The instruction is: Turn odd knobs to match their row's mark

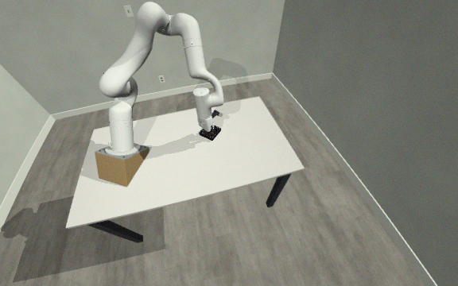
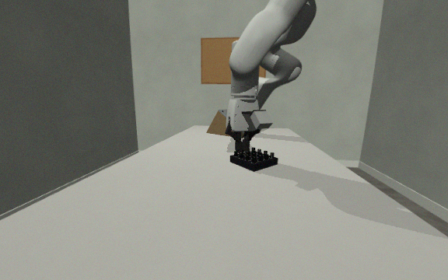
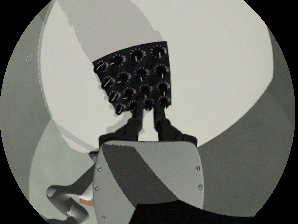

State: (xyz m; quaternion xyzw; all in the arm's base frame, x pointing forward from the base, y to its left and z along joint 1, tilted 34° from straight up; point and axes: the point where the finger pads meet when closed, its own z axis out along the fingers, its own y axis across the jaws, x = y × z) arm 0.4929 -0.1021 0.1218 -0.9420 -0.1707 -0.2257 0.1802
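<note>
The black knob box (image 1: pixel 212 138) (image 2: pixel 243 164) (image 3: pixel 148 62) stands on the table with its knobs upward. In the wrist view short white lines show on several knobs, but the names and most pointing directions are too small to read. My gripper (image 2: pixel 242 151) (image 3: pixel 148 105) points down at the box, its fingers a little apart. In the wrist view the fingertips stand on either side of a knob in the box's nearest row, with a visible gap between the fingers. Whether they touch that knob cannot be told. The fingers hide part of the nearest row.
The white table (image 1: pixel 213 171) (image 2: pixel 169 218) bears the box. The arm's base stands on a wooden block (image 1: pixel 111 171) at the table's other end. Neighbouring knobs stand close beside the fingers. A small dark object shows behind the gripper in the top view; what it is cannot be told.
</note>
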